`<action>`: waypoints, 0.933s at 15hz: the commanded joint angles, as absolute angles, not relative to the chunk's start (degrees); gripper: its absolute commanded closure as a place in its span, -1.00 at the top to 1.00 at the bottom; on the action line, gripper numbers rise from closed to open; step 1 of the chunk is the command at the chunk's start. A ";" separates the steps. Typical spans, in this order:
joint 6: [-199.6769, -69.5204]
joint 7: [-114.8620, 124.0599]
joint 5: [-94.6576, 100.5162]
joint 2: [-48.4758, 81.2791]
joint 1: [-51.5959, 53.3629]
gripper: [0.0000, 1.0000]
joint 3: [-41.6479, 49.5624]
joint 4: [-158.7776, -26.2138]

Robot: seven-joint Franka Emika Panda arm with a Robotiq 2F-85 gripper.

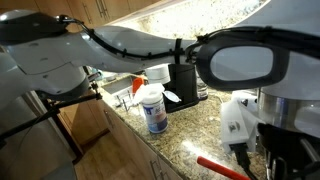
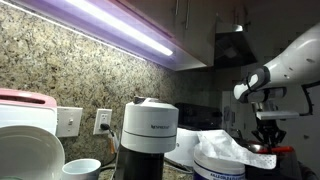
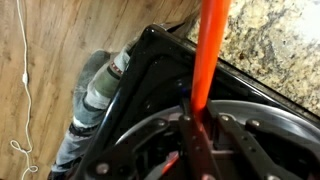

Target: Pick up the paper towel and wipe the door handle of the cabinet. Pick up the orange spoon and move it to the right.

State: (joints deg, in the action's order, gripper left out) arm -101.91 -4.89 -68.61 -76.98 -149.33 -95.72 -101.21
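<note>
Granite counter (image 1: pixel 185 150) | one orange spoon (image 3: pixel 207 50) | one hand (image 3: pixel 196 125) (clamped on it)

We see the arm (image 1: pixel 110 45) stretched across the frame in an exterior view: white links, a black joint band, elbow close to the lens. In an exterior view the forearm slopes down from the upper right and the gripper (image 2: pixel 266 143) hangs pointing straight down. In the wrist view the dark fingers (image 3: pixel 187 138) are nearly together, pinching the orange spoon (image 3: pixel 208 50) by its handle.
</note>
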 commanded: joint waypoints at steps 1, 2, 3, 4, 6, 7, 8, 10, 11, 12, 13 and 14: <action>-101.51 -8.95 -67.67 -73.43 -149.29 -0.92 -96.12 -100.00; -101.20 -9.77 -67.69 -73.00 -149.22 -0.92 -96.27 -99.65; -101.00 -10.67 -67.83 -72.53 -149.11 -0.92 -96.41 -99.42; -99.93 -12.15 -67.90 -71.35 -148.94 -0.92 -96.76 -99.40; -98.41 -12.59 -67.67 -70.43 -150.46 -0.92 -97.41 -97.01; -98.04 -12.94 -67.89 -69.81 -149.41 -0.92 -97.29 -97.88; -95.68 -12.66 -70.06 -72.15 -149.27 -0.92 -95.41 -97.27; -96.42 -9.98 -71.75 -72.75 -149.09 -0.92 -94.42 -97.03; -96.91 -9.15 -72.96 -72.75 -149.05 -0.92 -94.06 -97.15; -99.34 -7.26 -71.90 -70.28 -149.18 -0.92 -95.41 -97.50; -99.71 -5.65 -72.16 -70.64 -149.10 -0.92 -94.93 -97.55; -99.99 -4.06 -72.23 -70.53 -149.04 -0.92 -94.83 -97.78</action>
State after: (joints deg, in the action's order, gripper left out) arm -99.10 -8.37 -71.82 -72.55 -148.80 -95.22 -97.88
